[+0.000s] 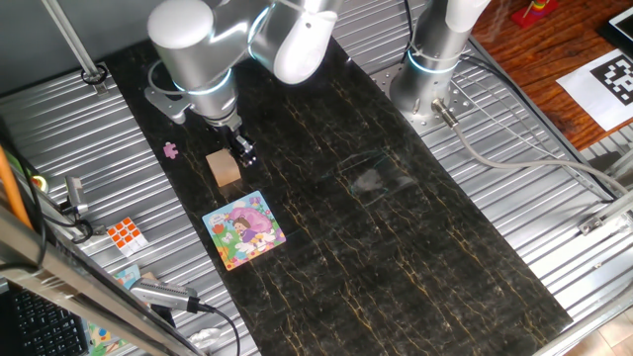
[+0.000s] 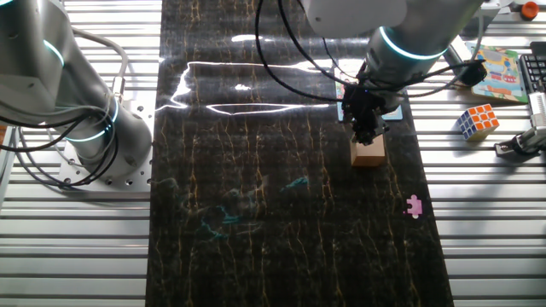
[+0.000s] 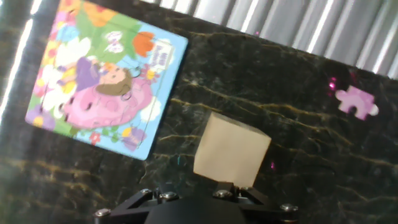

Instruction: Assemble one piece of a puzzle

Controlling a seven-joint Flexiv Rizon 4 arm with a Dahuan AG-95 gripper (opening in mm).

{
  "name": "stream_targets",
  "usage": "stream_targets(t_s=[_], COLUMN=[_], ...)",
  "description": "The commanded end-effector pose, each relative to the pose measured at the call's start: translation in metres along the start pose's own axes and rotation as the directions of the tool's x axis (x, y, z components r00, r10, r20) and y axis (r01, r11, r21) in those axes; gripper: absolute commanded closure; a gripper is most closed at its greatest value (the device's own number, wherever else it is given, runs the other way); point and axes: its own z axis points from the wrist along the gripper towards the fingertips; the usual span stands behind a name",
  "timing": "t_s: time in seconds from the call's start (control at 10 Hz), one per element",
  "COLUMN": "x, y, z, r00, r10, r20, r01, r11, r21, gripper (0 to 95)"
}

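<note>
Claw (image 1: 240, 148) hovering over the tan wooden block (image 1: 225, 167), opening indiscernible, apparently empty — best swung toward two o'clock, onto the tiny pink flat puzzle piece (image 1: 171, 150).

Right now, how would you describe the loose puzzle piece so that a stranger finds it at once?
Look at the dark mat in the middle of the table. Near its edge, beyond the tan block from the puzzle, the piece lies alone. It is tiny, flat and pink, with jigsaw knobs.

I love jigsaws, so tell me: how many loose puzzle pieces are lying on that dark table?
1. A single pink piece lies alone on the dark mat, beyond the tan block from the puzzle. Others could be hidden behind the arm.
</note>
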Motion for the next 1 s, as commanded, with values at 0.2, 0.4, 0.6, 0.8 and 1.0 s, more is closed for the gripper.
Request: stream_targets(t_s=[0.2,0.4,0.6,0.8,1.0], x=[0.002,0.002,0.002,-0.009,-0.021], y=[0.000,0.000,0.000,-0.036,-0.066], z=[-0.002,-0.002,-0.002,-0.006,-0.004], r00=[0.989,0.985,0.986,0.995,0.996], r10=[0.145,0.173,0.161,0.091,0.068], r20=[0.005,0.012,0.032,0.046,0.051], r01=[-0.145,-0.173,-0.162,-0.093,-0.069], r11=[0.989,0.984,0.986,0.995,0.997], r21=[0.017,0.034,0.038,0.024,0.022], gripper=[57.0,57.0,57.0,57.0,57.0])
